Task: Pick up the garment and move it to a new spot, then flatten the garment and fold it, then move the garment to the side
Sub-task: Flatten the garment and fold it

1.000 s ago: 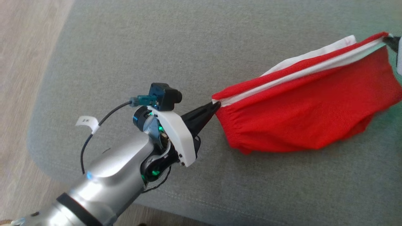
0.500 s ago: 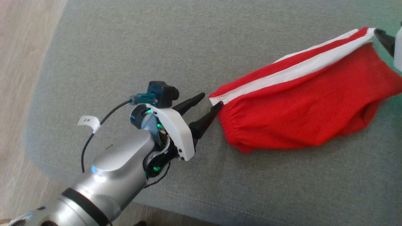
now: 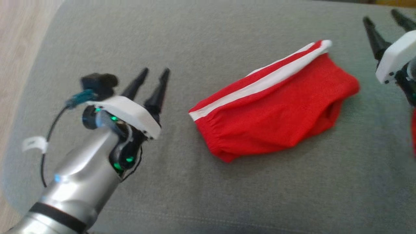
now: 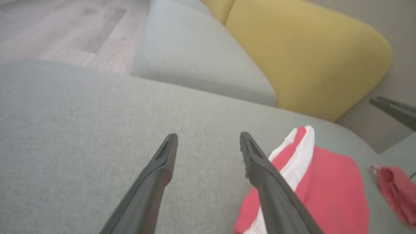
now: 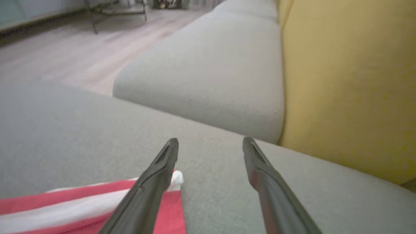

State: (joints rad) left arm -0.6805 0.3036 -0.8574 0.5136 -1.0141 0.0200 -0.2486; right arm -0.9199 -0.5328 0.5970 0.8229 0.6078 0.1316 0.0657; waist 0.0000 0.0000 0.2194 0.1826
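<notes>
Garment [image 3: 273, 110]: red shorts with a white stripe, lying on the grey sofa seat [image 3: 227, 32] between the grippers, touching neither.
Left gripper [image 3: 155, 70]: fingers spread, empty, near the waistband end.
Right gripper [image 3: 381, 15]: fingers spread, empty.
Tag [image 3: 34, 143]: white, on the left arm's cable; writing unreadable.
Room: another red garment on the seat at right; seat edge and floor [image 3: 19, 39] at left.

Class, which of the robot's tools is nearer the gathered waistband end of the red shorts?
Left. The left tool is open, just beside that waistband; the right tool sits beyond the opposite end of the shorts.
</notes>
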